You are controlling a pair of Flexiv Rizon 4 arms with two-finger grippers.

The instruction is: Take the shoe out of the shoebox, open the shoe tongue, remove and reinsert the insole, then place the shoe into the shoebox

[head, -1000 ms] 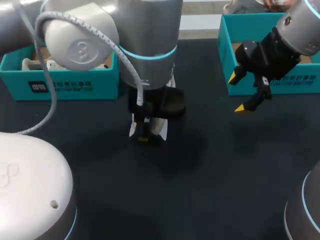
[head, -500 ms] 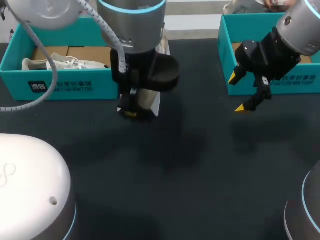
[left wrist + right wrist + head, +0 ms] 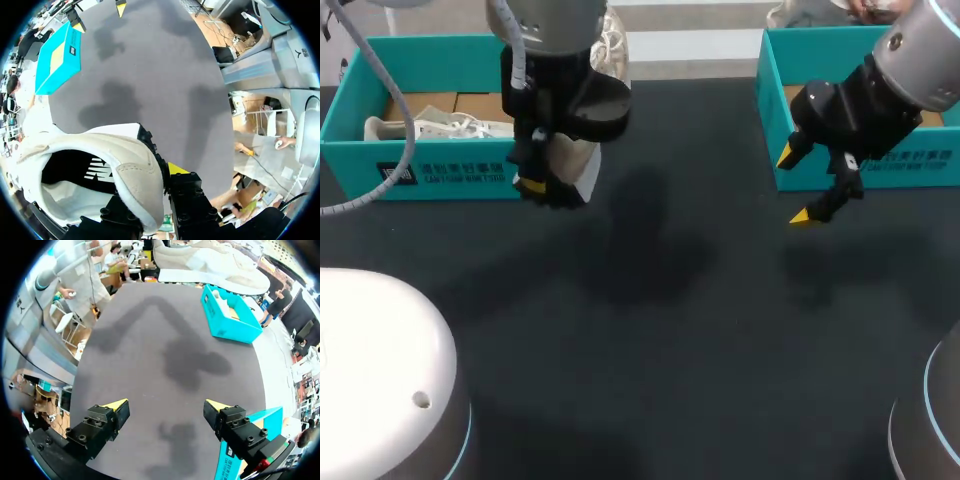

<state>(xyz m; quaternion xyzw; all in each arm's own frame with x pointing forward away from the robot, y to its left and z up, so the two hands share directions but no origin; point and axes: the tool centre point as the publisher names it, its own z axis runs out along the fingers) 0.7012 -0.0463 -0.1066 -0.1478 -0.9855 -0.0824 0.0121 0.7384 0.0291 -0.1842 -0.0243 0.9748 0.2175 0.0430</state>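
- Big move first: my left arm swung the shoe (image 3: 575,165) away from the middle of the table (image 3: 700,350), up and over toward the left box (image 3: 440,170). It ended hanging just in front of that box's near corner, clear of the tabletop.
- The left gripper (image 3: 545,187) was clamped on the shoe's heel rim the whole way, one finger inside the collar and one outside, with the heel down. The grip looked the same as a second before, with no slip that I could see.
- In the left wrist view a dark insole seemed to lie seated inside the shoe, so I read this as the closing leg: the carry to the box.
- The shoe was not in the box yet. Another pale shoe (image 3: 440,126) already lay in there, so I judged the drop would need the free space beside it.
- The smallest item was no change at all. The right gripper (image 3: 794,187) hung by the right box (image 3: 770,120), fingers spread wide, holding nothing.
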